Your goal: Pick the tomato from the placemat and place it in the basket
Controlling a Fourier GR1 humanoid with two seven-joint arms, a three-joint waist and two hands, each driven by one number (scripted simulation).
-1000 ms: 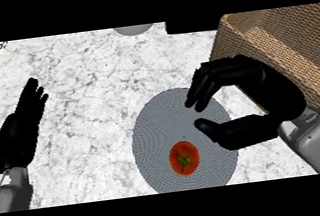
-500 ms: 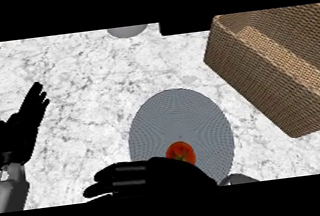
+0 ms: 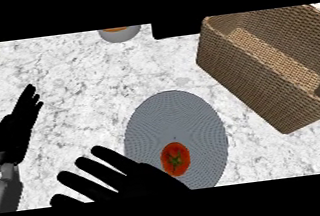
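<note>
While the basket sits at the right of the counter with nothing visible inside, the grey placemat carries the tomato near its lower edge, so the pick is not yet made. Right hand is low in the view, fingers spread and released, just beside the tomato; it needs to close round it next. Left hand rests open at the left. Small bowl at the top edge holds something orange
</note>
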